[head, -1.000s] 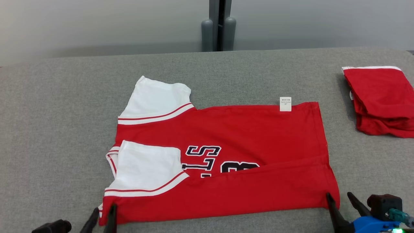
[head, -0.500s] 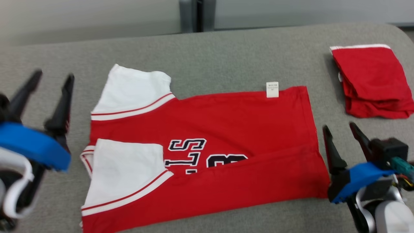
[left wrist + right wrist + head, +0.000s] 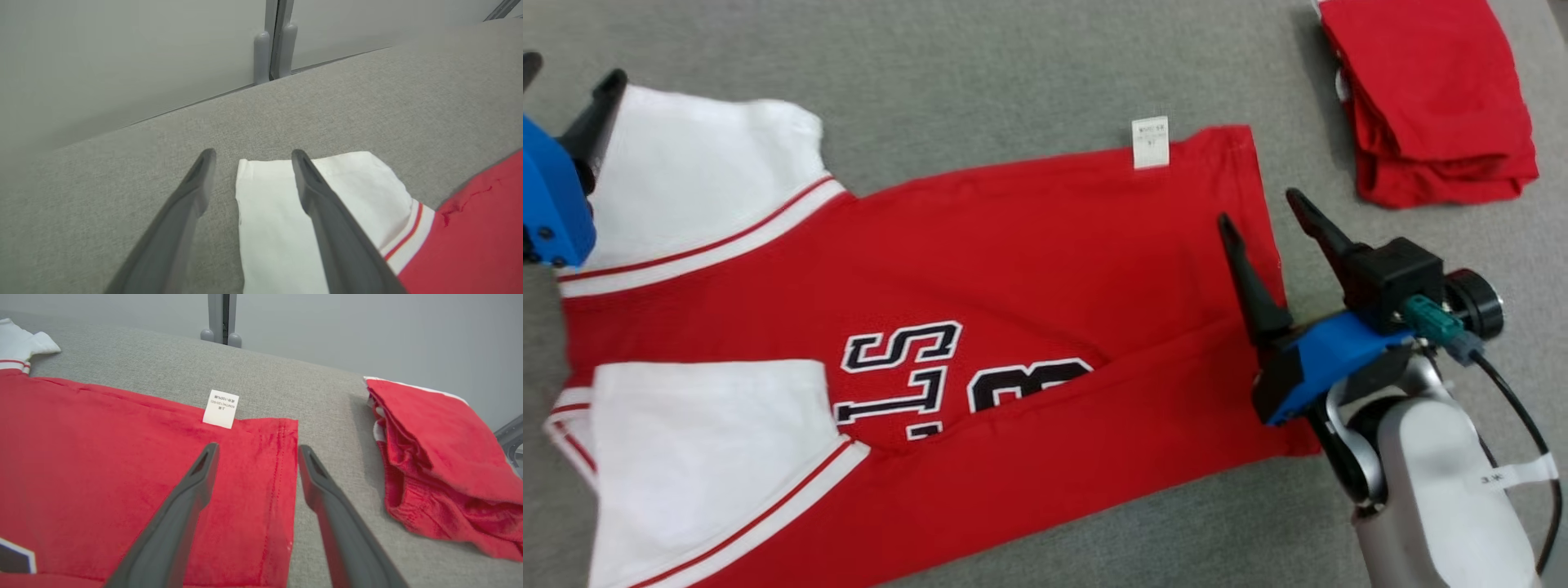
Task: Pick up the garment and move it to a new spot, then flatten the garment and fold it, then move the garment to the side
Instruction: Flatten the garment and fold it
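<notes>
Left fingers (image 3: 179,220): spread wide, empty, straddling the outer edge of the far white sleeve (image 3: 278,212). Right fingers (image 3: 179,514): spread wide, empty, straddling the garment's hem edge. Red garment (image 3: 1029,245) lies flat on the grey desk (image 3: 980,73), near long edge folded over. Folded red cloth (image 3: 1421,98) lies apart, far right.

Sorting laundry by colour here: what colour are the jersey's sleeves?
White with a thin red stripe; the sleeves show best in the head view.
</notes>
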